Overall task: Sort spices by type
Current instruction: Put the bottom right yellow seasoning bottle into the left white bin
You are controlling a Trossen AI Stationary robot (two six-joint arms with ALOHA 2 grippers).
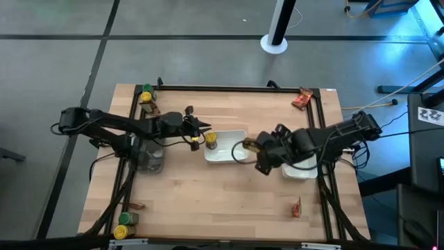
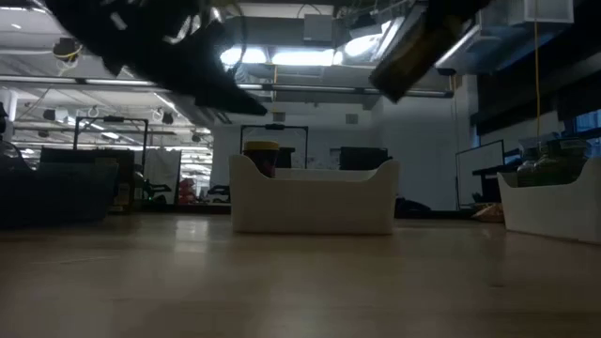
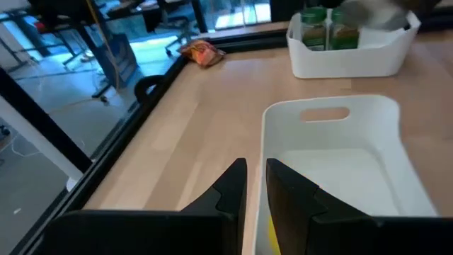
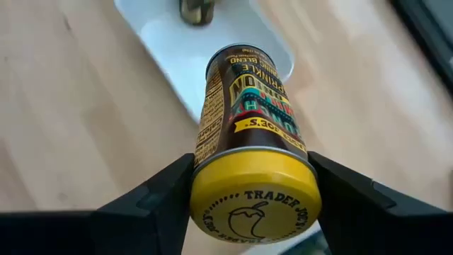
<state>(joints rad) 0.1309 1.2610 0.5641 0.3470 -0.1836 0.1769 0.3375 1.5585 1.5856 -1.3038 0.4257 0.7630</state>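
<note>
- Right gripper (image 4: pixel 248 205) clamps a yellow-lidded jar (image 4: pixel 251 156), carried tilted above the table's centre, beside the middle tray (image 1: pixel 232 154).
- Left gripper (image 1: pixel 201 128), at 9 o'clock of that tray, is slightly open and empty.
- Done: one yellow-lidded jar (image 1: pixel 211 140) in the middle tray; two green-lidded jars (image 3: pixel 325 28) in the right tray (image 3: pixel 354 60).
- Left: jars at the table's 10 (image 1: pixel 146 94) and 7 o'clock (image 1: pixel 125 223) corners; two packets (image 1: pixel 302 99), at 1 and 5 o'clock (image 1: pixel 297 207).
</note>
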